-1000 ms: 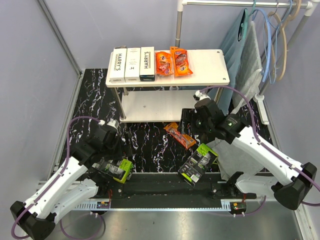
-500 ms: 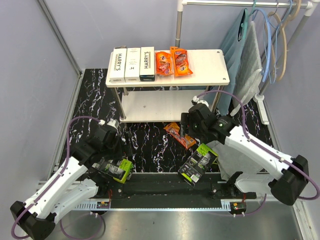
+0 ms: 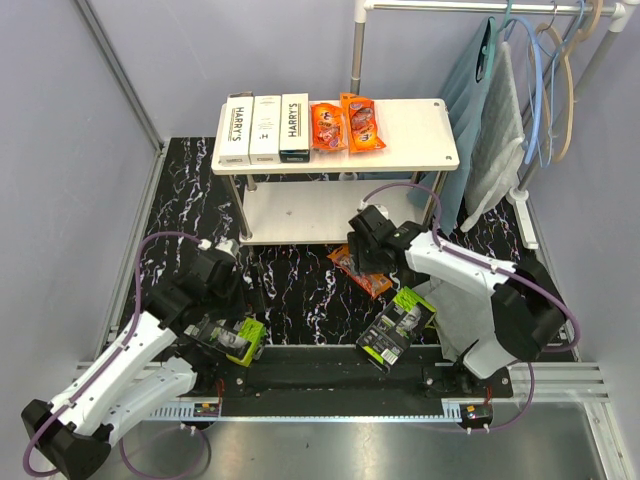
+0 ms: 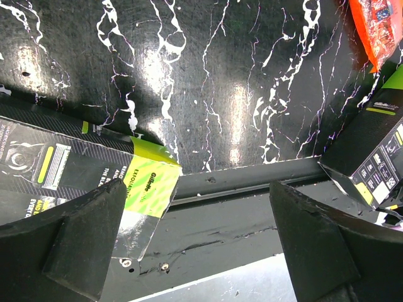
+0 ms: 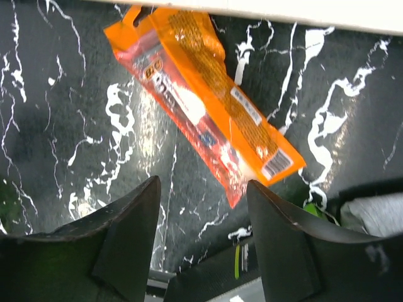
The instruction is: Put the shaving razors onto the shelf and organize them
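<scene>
The right pincer hangs just above the counter, fingers apart and pointing down at the loose orange pack. Nothing is clamped between them, and the pack's lower end shows in the gap. Whether the tips touch it I cannot tell.

The pack lies flat and slantwise on the black counter, just in front of the shelf, its hang-hole end close under the front edge of the lower board. Nearer the counter's near edge lies a green pack, just beside the orange one. A second green pack sits at the near left, under the left pincer. That pincer is spread wide and holds nothing.

On the shelf's top board three white boxes stand side by side at the left end, with two more orange packs next to them.

The step in hand looks like the pickup of the third orange pack. The next move calls for lowering the fingers astride its narrow width and closing on it firmly, since it is thin, flat and glossy and may slip. It must then come up clear of the lower board's edge before it goes beside its two fellows on top.
</scene>
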You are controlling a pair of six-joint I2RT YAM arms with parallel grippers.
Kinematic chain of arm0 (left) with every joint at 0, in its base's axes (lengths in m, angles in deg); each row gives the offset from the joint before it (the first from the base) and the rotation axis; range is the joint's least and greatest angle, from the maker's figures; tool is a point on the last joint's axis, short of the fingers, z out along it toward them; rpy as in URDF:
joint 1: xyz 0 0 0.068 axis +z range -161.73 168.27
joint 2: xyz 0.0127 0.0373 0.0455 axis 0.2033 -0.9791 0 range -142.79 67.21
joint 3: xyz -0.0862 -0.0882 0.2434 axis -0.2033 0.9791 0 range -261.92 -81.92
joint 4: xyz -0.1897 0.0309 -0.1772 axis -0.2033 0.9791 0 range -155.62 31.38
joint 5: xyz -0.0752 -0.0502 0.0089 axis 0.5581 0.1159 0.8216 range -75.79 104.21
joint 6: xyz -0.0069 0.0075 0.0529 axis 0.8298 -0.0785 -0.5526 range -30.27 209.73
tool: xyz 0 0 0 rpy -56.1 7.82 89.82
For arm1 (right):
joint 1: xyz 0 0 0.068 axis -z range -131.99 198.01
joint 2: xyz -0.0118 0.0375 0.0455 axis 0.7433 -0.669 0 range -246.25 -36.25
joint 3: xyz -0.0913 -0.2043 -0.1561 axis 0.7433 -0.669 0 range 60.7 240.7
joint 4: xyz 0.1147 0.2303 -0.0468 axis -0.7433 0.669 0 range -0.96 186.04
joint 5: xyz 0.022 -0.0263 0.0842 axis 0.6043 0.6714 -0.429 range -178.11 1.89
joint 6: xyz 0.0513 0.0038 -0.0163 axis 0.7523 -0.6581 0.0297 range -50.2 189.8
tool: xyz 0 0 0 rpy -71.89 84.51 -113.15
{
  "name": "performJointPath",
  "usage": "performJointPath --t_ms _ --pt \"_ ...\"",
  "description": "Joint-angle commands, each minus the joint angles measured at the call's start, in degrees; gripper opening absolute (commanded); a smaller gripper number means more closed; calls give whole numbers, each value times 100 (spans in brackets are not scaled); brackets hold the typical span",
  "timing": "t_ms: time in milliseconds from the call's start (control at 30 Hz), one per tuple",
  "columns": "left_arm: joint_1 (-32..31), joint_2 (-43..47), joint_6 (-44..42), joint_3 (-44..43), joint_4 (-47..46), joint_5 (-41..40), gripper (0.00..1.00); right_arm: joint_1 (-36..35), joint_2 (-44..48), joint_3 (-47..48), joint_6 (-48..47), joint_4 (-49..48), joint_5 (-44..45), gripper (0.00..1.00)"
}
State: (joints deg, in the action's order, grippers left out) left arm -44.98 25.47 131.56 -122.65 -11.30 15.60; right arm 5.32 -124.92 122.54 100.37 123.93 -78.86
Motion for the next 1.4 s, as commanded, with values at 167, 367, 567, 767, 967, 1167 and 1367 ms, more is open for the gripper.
performJointPath --t_ms 167,367,567,767,967,1167,1367 --pt "12 -28 -113 -14 -185 125 99 411 -327 205 -297 -510 -310 63" --pt "12 -71 -131 -23 -203 134 99 745 -511 -32 -376 -729 -547 54" --pt "12 -107 -139 -31 -194 125 99 842 -941 -164 -437 -984 -908 52" --pt "12 -124 -148 -40 -203 116 99 842 -1083 -190 -315 -1169 -1330 51" --pt "3 -151 -166 -58 -194 116 99 842 -1091 -199 -358 -1117 -1347 51" --pt "12 -168 -183 -58 -194 125 99 842 -1075 -287 -297 -1151 -1409 52" --pt "12 -177 -192 -58 -203 125 99 842 -355 -410 -60 -1090 -1251 65"
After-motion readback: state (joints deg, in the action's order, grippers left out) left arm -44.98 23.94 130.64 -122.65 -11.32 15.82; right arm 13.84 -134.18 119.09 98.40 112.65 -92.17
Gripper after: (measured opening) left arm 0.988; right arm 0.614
